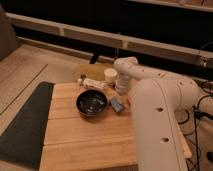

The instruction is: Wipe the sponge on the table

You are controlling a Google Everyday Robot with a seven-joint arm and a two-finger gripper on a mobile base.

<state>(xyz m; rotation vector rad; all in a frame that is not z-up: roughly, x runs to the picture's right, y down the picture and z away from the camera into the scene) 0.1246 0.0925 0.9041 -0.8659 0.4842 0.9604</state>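
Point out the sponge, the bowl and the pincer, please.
sponge (117, 105): camera view, middle of its blue top.
dark bowl (91, 103): camera view, bare inside, left of the sponge.
pincer (121, 95): camera view, its lower end, right above the sponge.

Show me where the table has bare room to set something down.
Bare: the near planks of the table, in front of the bowl, between the dark mat and the arm. Crowded: the far edge, with bottle, cup, sponge and the gripper just behind the sponge.

hand (120, 95) at sponge (117, 105), bowl (92, 103) just beside, table (85, 142) front open
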